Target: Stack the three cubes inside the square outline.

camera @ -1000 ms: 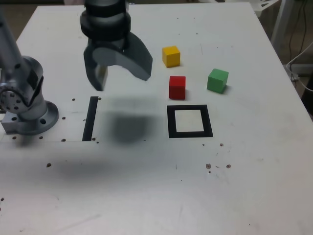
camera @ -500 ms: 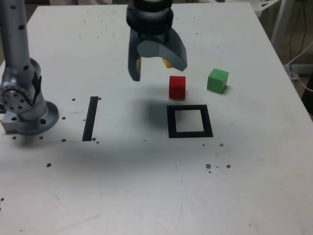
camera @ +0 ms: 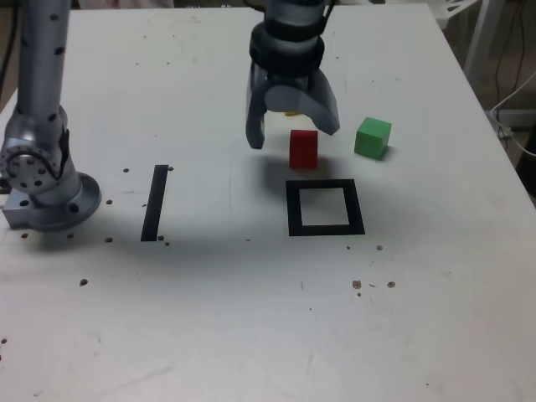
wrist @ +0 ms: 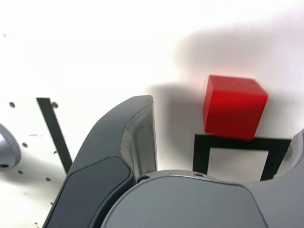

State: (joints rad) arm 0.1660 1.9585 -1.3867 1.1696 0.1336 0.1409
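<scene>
My wide-open, empty end effector [camera: 293, 137] hangs above the red cube [camera: 303, 151], which sits just beyond the square outline [camera: 293, 209]. Descending off-centre, a finger could knock the cube; the green cube [camera: 372, 138] stands apart, the yellow cube [camera: 292, 114] mostly hidden.

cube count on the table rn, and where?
3. Red: just behind the square outline. Green: in the exterior view, right of red. Yellow: behind the gripper, only a sliver showing. More could be hidden there.
</scene>
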